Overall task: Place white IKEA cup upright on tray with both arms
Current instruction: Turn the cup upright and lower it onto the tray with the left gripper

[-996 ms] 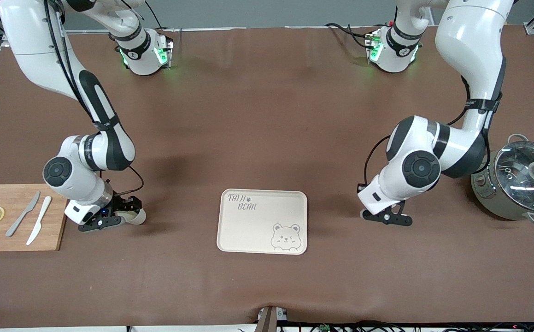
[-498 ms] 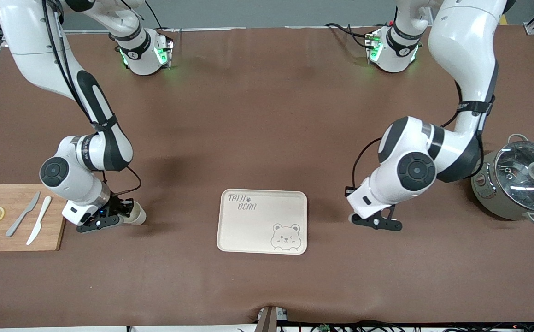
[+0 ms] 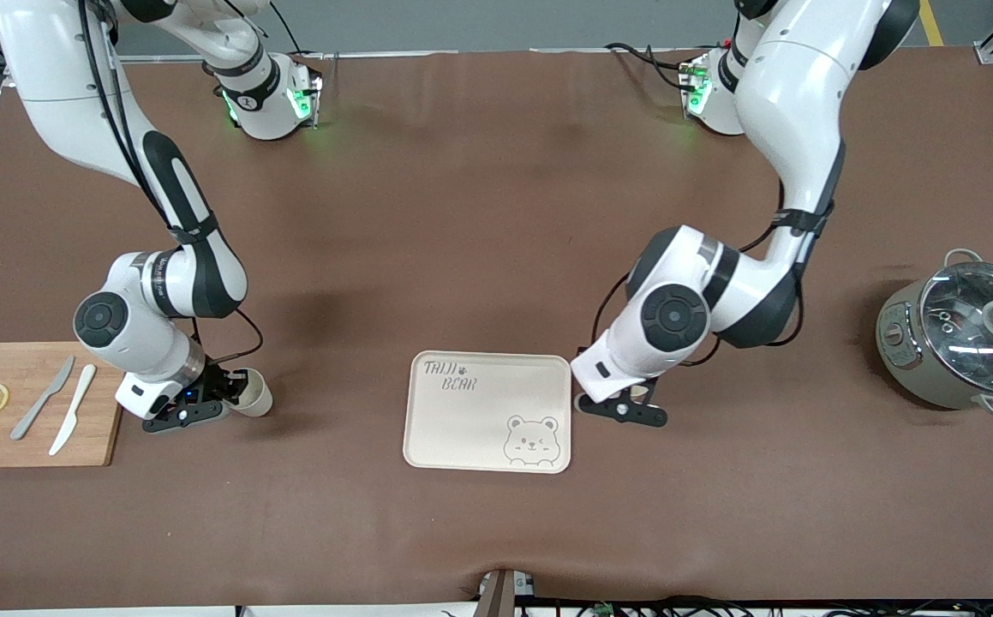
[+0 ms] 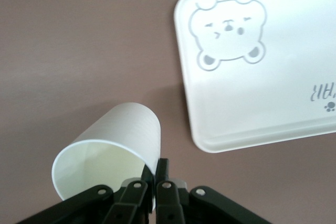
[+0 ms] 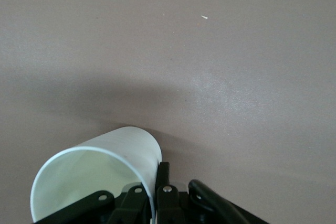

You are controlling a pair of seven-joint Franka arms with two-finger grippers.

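The cream-white tray [image 3: 470, 428] with the bear drawing lies in the middle of the table and also shows in the left wrist view [image 4: 273, 82]. My left gripper [image 3: 620, 410] is high over the table beside the tray's edge toward the left arm's end. It is shut on the rim of a white cup [image 4: 113, 145], seen at the left gripper [image 4: 157, 169]. That cup is mostly hidden under the wrist in the front view. My right gripper [image 3: 222, 401] is next to the cutting board, shut on the rim of another white cup [image 3: 254, 401], which lies tilted [image 5: 105, 163] at the right gripper [image 5: 157, 174].
A wooden cutting board [image 3: 29, 446] with two knives and two lemon slices lies at the right arm's end. A metal pot with a glass lid [image 3: 967, 334] stands at the left arm's end.
My left arm has swung from near the pot toward the tray, carrying its cup. My right gripper has shifted slightly and its cup has turned a little.
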